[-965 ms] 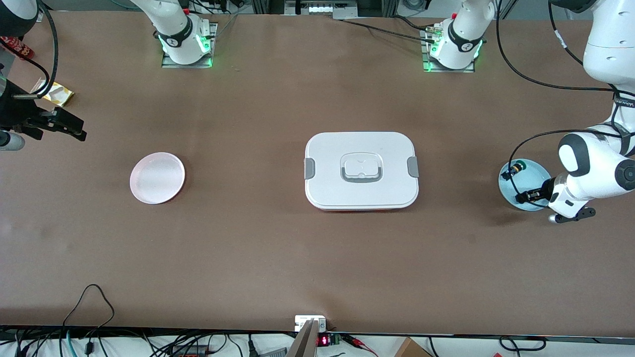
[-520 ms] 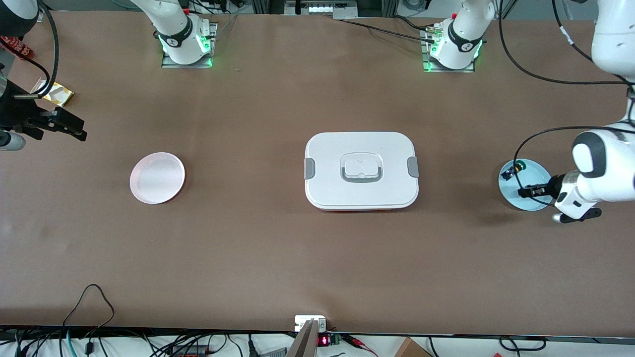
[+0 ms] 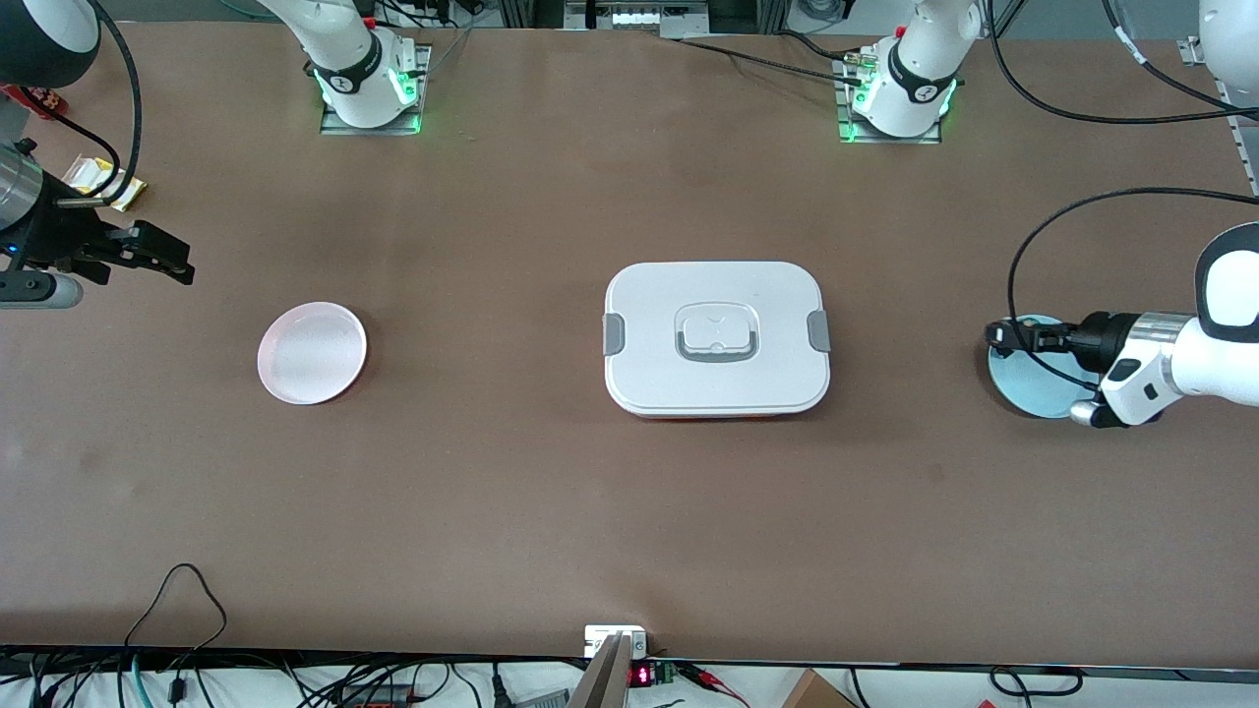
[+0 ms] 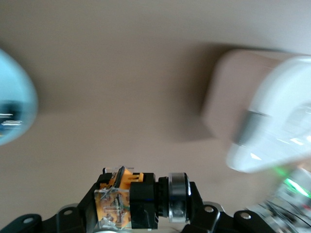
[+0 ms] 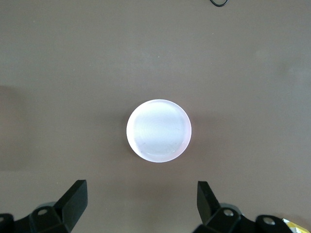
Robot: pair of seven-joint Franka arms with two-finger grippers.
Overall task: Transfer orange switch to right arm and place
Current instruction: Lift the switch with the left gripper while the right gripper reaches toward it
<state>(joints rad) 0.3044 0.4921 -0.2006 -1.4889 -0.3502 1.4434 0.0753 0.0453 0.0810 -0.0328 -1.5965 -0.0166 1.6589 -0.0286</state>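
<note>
My left gripper (image 3: pixel 997 334) is shut on the orange switch (image 4: pixel 116 204), held sideways in the air over the edge of the light blue plate (image 3: pixel 1033 385). In the left wrist view the switch shows an orange-tan body, a black collar and a silver ring between the jaws of my left gripper (image 4: pixel 143 206). My right gripper (image 3: pixel 179 266) is open and empty at the right arm's end of the table, in the air close to the pink plate (image 3: pixel 312 352). The pink plate (image 5: pixel 159 130) is bare in the right wrist view, past the tips of my right gripper (image 5: pixel 142 204).
A closed white lunch box (image 3: pixel 716 337) with grey clips sits mid-table; it shows blurred in the left wrist view (image 4: pixel 272 121). The blue plate's rim (image 4: pixel 12 104) also shows there. A yellow packet (image 3: pixel 98 182) lies at the right arm's end.
My left gripper has risen off the blue plate with the switch and turned toward the table's middle. My right gripper has shifted slightly toward the middle.
</note>
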